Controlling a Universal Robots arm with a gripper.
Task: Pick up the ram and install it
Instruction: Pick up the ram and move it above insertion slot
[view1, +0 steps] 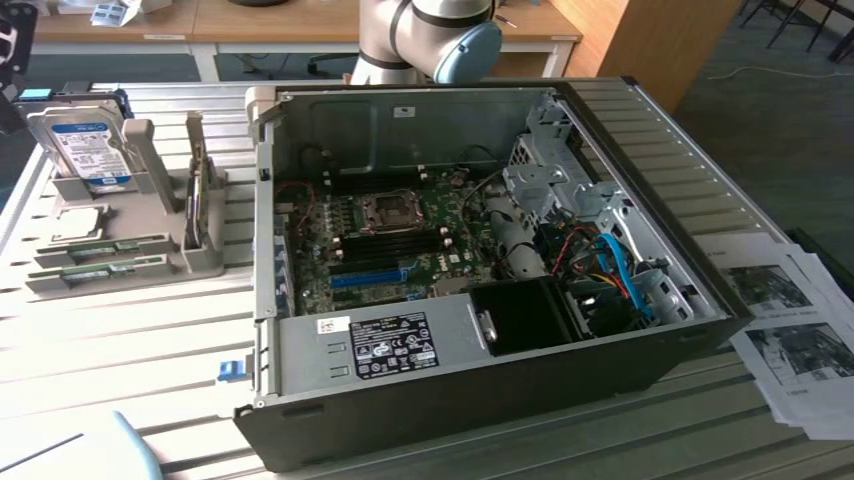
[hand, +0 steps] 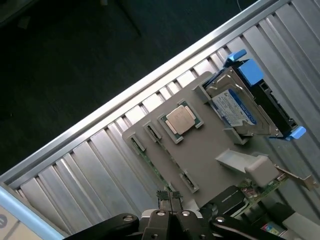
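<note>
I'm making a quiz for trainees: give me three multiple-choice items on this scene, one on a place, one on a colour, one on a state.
1. Where does the drive stand? A in the holder beside the case; B inside the case; C atop the case.
2. The board's long slot is: A red; B blue; C white.
3. The case's side is: A open; B closed; C taped.
Key: A, it stands in the gray holder; B, plainly blue; A, the board lies exposed.

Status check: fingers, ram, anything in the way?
Gripper fingers shut, empty, above gray tray. Ram in its tray slot, not yet picked. CPU and hard drive alongside, not blocking.
</note>
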